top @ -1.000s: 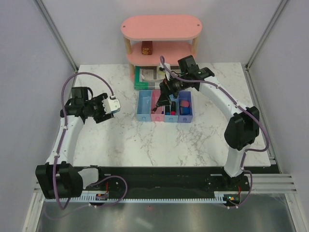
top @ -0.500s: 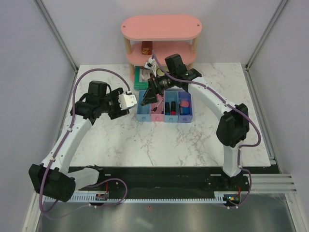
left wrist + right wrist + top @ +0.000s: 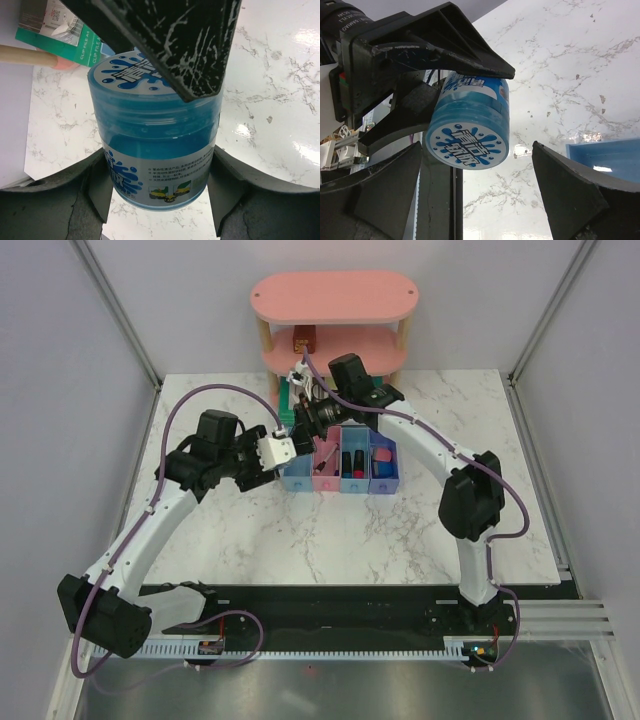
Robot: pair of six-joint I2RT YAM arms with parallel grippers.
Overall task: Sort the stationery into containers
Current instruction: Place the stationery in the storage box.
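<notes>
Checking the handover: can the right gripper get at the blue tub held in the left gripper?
Probably yes: the open right gripper has a finger on either side of the blue tub's lid end, which sticks out past the left gripper.

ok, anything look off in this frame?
Only one thing: the blue jar is clamped sideways in the left fingers, off the table, with the open right fingers straddling it, one crossing its lid. Tight, but nothing spilled or damaged.
</notes>
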